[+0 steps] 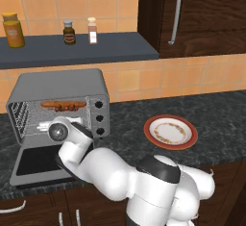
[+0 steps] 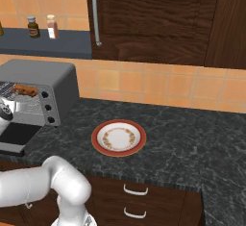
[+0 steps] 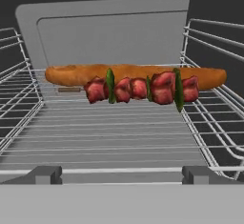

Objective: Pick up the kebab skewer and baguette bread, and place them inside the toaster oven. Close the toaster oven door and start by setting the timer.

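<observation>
The counter (image 1: 211, 109) ran dark and speckled under a tiled wall, with a wooden cabinet (image 2: 158, 18) above it. The oven (image 1: 60, 102) stood at the counter's left end, its door (image 1: 33, 165) dropped flat toward the robot and the cavity exposed. The arm (image 1: 110, 172) reached from the base up to the oven's mouth, the hand at the front of the cavity. The gripper (image 1: 44, 125) was spread wide and held nothing. A plate (image 1: 170, 131) with a red rim sat on the counter to the right of the oven, well apart from it. Inside, the rack (image 3: 109, 132) carried both foods toward the back: the baguette (image 3: 71, 74) lay crosswise, and the skewer (image 3: 143, 88) lay just in front of it, parallel and touching or nearly so. On a shelf (image 1: 77, 49) above stood three small jars (image 1: 69, 32)
</observation>
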